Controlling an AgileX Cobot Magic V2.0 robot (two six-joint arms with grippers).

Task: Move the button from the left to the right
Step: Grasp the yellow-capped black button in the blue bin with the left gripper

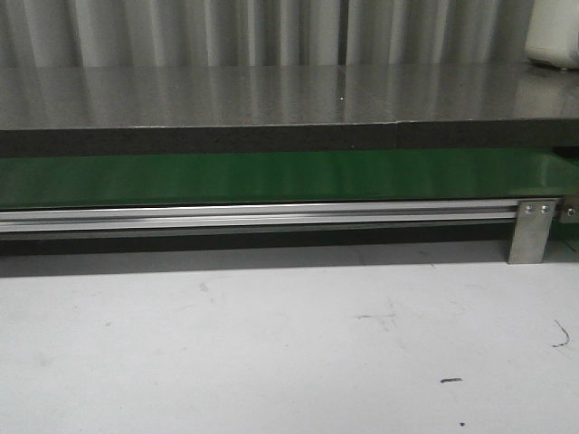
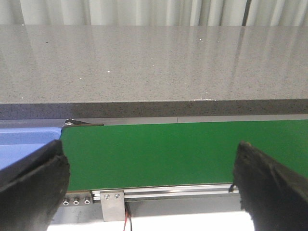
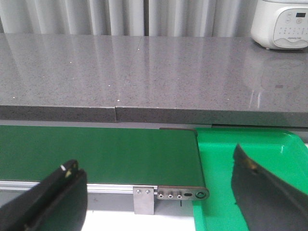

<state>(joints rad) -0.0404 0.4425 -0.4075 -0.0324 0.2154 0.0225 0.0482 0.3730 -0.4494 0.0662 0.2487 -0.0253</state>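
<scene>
Front view first: one green belt (image 1: 271, 178) runs straight across, one aluminium rail (image 1: 253, 215) under it, one grey counter (image 1: 271, 95) behind, and no button anywhere along the visible stretch. Neither arm shows here.

Left wrist view now: the left gripper (image 2: 154, 185) hangs over the belt's left end with its two black fingers (image 2: 33, 187) spread wide, nothing between them. One blue tray (image 2: 24, 139) sits just past the belt's end. Zero buttons on the green.

Right wrist view: the right gripper (image 3: 159, 192) is likewise wide apart and empty-handed, over the belt's right end, where one green tray (image 3: 250, 149) touches the roller bracket (image 3: 183, 194). One white appliance (image 3: 281, 21) stands far back on the counter. No button here either.

So the relation that matters cannot be fixed: the button is out of sight in all three views. Judging by the task, it should turn up on the left, so the left arm looks nearer.
</scene>
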